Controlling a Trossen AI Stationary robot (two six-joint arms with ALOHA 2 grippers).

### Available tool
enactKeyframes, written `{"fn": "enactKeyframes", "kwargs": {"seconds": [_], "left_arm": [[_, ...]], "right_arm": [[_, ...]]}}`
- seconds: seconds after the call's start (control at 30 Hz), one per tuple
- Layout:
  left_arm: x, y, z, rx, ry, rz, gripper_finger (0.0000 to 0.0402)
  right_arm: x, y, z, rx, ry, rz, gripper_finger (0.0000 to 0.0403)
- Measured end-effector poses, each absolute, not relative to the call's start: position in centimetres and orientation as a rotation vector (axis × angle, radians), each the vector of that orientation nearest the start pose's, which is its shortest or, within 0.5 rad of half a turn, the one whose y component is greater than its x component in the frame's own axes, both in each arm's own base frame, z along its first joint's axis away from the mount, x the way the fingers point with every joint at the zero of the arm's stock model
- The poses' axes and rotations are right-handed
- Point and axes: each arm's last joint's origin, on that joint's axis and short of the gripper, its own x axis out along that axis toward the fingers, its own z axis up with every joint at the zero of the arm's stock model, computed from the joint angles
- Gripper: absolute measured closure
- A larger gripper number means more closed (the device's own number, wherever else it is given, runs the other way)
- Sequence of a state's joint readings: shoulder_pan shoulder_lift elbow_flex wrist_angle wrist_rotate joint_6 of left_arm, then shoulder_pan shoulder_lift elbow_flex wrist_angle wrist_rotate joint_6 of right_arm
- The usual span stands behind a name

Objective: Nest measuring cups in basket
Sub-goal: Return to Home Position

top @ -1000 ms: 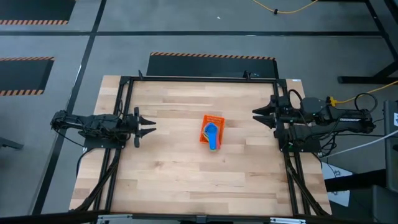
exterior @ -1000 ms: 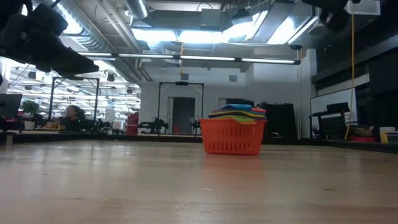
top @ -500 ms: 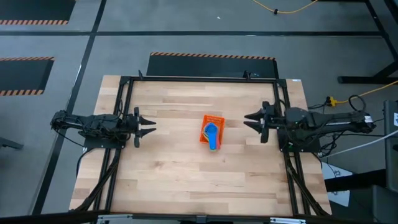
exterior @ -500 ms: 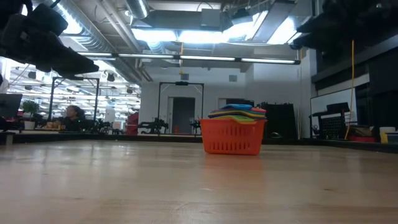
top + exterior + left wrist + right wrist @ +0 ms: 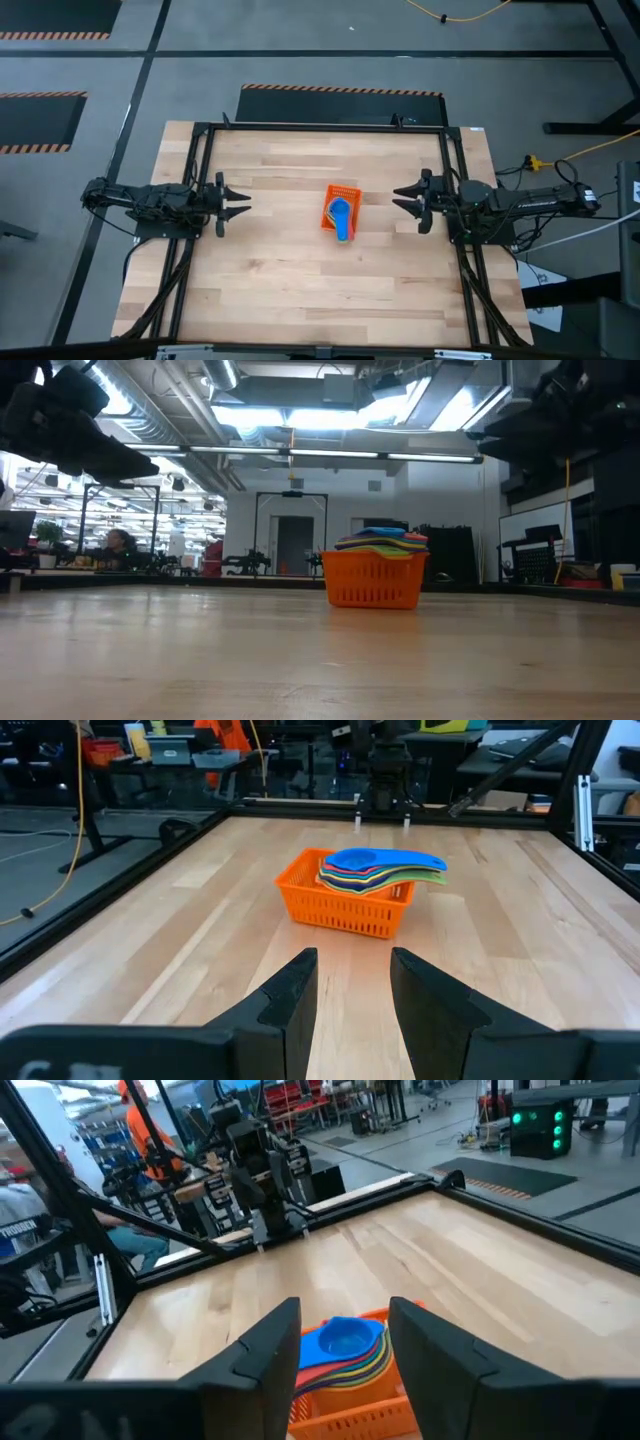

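Orange basket (image 5: 338,190) sits near the middle of the wooden table (image 5: 290,290). The measuring cups (image 5: 342,215) are nested inside it, a blue one on top, handles sticking out over one rim (from the low view the pile pokes up above the basket walls, so it's a snug fit). Left gripper (image 5: 245,200) hangs over the table's left side and right gripper (image 5: 397,198) over the right side, both well apart from the basket and pointing in at it. Each claw's 2 fingers stand apart with nothing between them, which the wrist views show plainly. My read: the nesting looks done, and the arms sit out at the sides so nothing bumps the stack.
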State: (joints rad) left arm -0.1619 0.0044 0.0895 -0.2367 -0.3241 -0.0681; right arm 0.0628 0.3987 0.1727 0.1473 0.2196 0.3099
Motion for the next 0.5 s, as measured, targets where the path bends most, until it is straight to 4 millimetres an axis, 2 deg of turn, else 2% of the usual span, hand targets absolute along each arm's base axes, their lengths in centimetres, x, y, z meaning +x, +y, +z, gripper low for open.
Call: {"fn": "enactKeyframes", "kwargs": {"seconds": [0.5], "left_arm": [[8.9,-0.5,17.1,-0.031,0.142,0.167,0.028]], "right_arm": [[10.2,-0.1,18.8,0.274,-0.068,-0.174,0.0244]]}}
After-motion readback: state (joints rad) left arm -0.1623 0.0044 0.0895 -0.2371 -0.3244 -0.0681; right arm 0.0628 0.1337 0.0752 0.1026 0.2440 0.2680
